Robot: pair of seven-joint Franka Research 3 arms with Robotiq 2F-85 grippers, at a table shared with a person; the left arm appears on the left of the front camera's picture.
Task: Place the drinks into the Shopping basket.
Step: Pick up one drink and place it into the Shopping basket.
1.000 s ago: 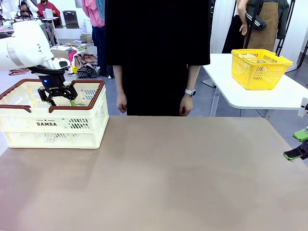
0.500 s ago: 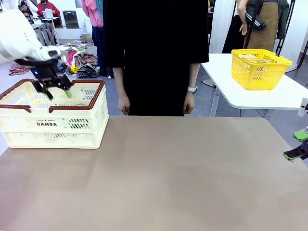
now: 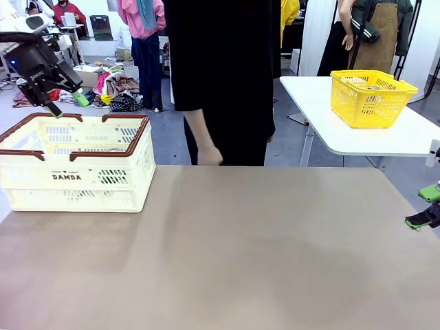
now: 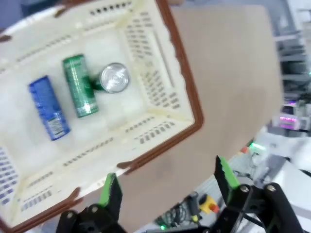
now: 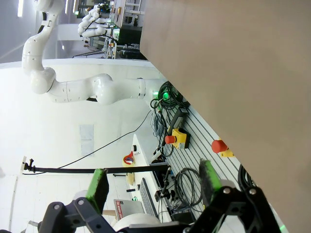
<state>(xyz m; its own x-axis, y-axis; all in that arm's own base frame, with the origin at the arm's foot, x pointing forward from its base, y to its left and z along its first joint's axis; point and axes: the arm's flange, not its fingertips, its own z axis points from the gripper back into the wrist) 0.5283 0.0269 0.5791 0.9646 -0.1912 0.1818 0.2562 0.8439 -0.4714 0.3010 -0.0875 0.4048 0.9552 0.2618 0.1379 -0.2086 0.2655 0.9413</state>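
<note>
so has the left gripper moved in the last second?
Yes. The left gripper rose from inside the cream-white plastic shopping basket to above its far-left rim.

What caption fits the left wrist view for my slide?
Open left gripper above the Shopping basket, which holds a blue can, a green can and an upright silver-topped can.

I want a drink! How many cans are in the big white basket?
3. A blue can lies beside a green can, and a third can stands upright touching the green one, all in the Shopping basket.
</note>
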